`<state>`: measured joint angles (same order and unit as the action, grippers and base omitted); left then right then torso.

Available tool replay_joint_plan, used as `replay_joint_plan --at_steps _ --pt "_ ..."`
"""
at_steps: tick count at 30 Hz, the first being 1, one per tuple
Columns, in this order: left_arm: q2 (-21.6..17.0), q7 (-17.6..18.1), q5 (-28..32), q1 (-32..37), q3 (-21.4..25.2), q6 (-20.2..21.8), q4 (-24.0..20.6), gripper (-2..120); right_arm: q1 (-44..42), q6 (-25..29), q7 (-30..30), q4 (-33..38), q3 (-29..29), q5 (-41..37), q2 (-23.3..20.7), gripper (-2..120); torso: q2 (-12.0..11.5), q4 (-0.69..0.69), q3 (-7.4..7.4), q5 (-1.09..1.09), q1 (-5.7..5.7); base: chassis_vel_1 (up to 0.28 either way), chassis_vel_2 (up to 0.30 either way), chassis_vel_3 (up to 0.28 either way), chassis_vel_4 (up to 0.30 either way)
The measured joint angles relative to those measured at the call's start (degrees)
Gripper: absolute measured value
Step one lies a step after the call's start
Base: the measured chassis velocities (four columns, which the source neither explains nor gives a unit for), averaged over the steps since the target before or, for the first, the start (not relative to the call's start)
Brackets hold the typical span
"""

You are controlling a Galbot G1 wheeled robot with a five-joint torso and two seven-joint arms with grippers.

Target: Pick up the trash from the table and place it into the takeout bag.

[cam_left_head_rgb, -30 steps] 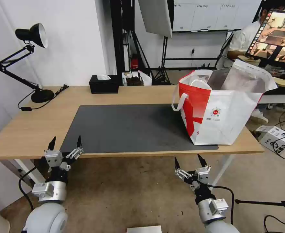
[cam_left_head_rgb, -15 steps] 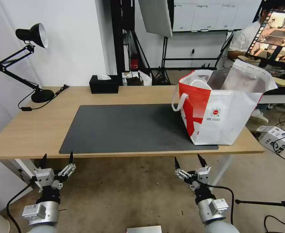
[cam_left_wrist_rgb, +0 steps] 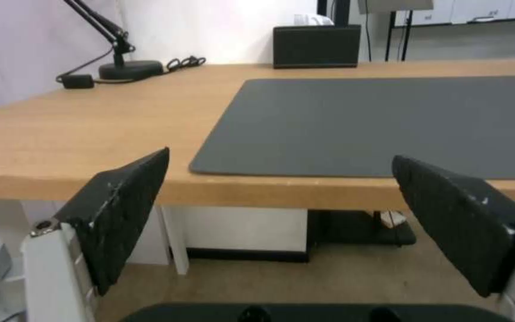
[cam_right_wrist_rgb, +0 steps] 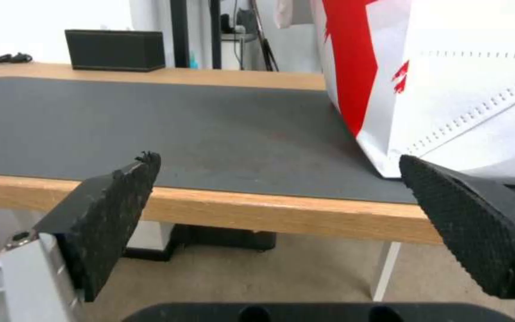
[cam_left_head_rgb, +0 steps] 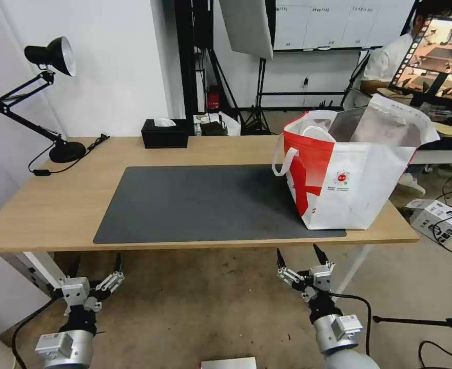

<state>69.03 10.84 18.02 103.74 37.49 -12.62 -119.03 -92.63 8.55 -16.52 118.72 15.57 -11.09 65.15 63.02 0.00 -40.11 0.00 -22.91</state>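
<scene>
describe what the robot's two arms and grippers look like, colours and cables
Both arms are alike: rounded silver-grey wrist housings, black collars and white-metal gripper bodies. The left gripper and right gripper each carry two pointed black fingers faced with fine knurled pads. A black cable loops out from each wrist.

A black articulated metal desk lamp (cam_left_head_rgb: 36, 87) is standing on its round base, its cable trailing beside it along the wood. A black rectangular tissue box (cam_left_head_rgb: 164, 134) is sitting well apart from the lamp, with white tissue poking out of its top. On the floor, a white cardboard box with black printing (cam_left_head_rgb: 437, 219) is lying among loose black cables
</scene>
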Motion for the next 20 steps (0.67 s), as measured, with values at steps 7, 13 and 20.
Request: replay_joint_plan --at_steps 7,13,20 --pt "-0.25 -0.66 0.43 0.3 0.04 0.33 0.02 100 0.0 0.0 0.0 0.0 0.0 0.0 0.0 100 0.0 0.0 0.0 0.0 0.0 0.0 0.0 0.0 0.0" --pt "-0.29 -0.69 0.48 0.3 0.05 0.4 -0.02 100 0.0 0.0 0.0 0.0 0.0 0.0 0.0 100 0.0 0.0 0.0 0.0 0.0 0.0 0.0 0.0 0.0" --pt "-0.32 -0.69 0.5 0.27 0.05 0.43 -0.05 100 0.0 0.0 0.0 0.0 0.0 0.0 0.0 100 0.0 0.0 0.0 0.0 0.0 0.0 0.0 0.0 0.0"
